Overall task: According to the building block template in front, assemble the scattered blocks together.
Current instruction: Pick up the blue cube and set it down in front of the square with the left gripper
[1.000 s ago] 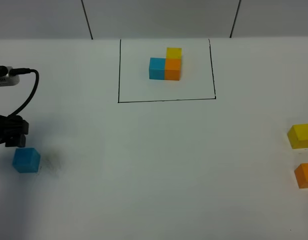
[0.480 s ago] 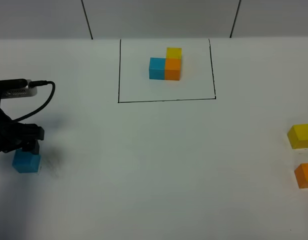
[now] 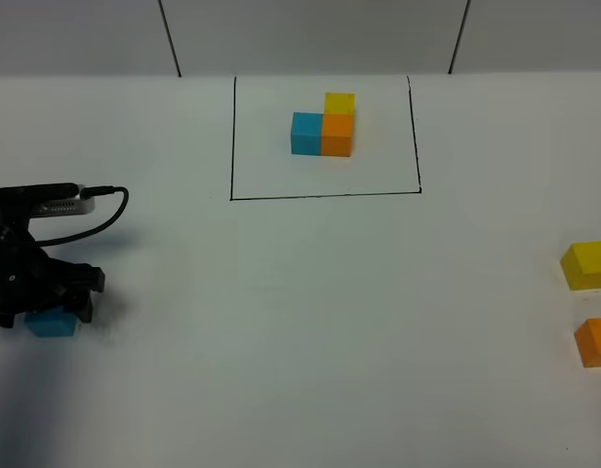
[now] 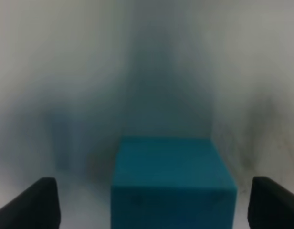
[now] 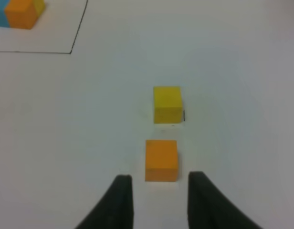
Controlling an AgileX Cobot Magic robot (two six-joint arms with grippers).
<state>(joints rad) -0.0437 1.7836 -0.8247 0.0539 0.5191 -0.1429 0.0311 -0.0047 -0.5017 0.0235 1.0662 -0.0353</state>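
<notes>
Ok, left gripper (image 4: 152, 202) wide open, holding nothing, straddles blue cube (image 4: 172, 174); should center it btwn jaws, drop lower, close square on opp faces w/o twisting it

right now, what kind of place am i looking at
Probably a robotics test bench, not a home: a bare white table, a drawn black rectangle framing sample cubes, and the robot's left gripper around a loose blue cube.

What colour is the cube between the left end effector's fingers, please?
The cube is sky blue, clearest in the left wrist view.
</notes>
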